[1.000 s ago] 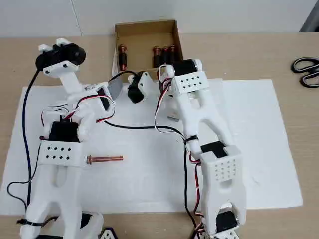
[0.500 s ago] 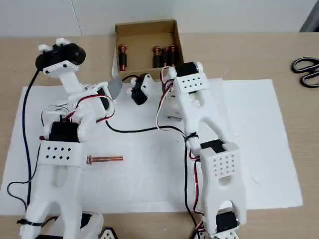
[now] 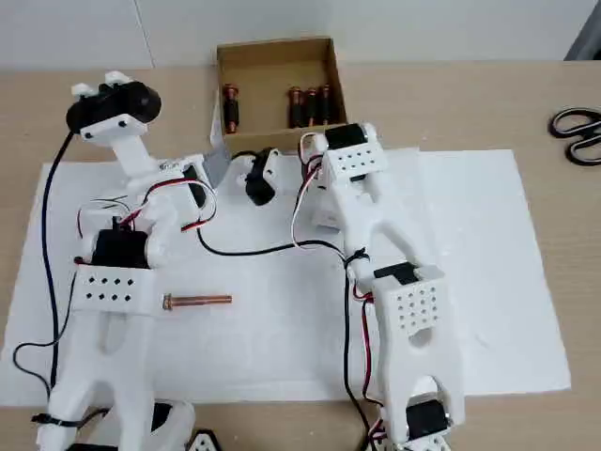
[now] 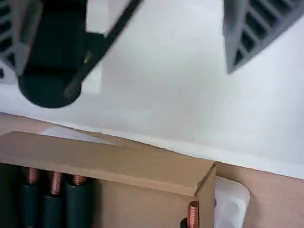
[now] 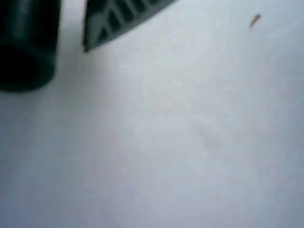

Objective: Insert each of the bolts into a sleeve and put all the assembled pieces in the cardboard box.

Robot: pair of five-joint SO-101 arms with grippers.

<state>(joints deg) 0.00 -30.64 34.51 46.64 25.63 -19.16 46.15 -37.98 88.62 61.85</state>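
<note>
Well, my left gripper hangs just short of the box, off its 7 o'clock corner. Its jaws are spread wide, with nothing between them but the white sheet beneath, and I see them touching nothing. The right gripper sits just beside it, toward 3 o'clock, near the box's front wall, and I cannot tell how its jaws stand. Its wrist view takes in a dark cylinder close over the sheet; I cannot tell what it is.

Four pieces lie inside the box, each a dark sleeve with a copper bolt end showing. Three are side by side toward the 3 o'clock wall, and one lies alone against the 9 o'clock wall. One bare bolt lies flat on the sheet at about 8 o'clock, running 9 to 3 with its head toward 9, just beside the left arm. Scissors rest on the table at 2 o'clock, off the sheet.
</note>
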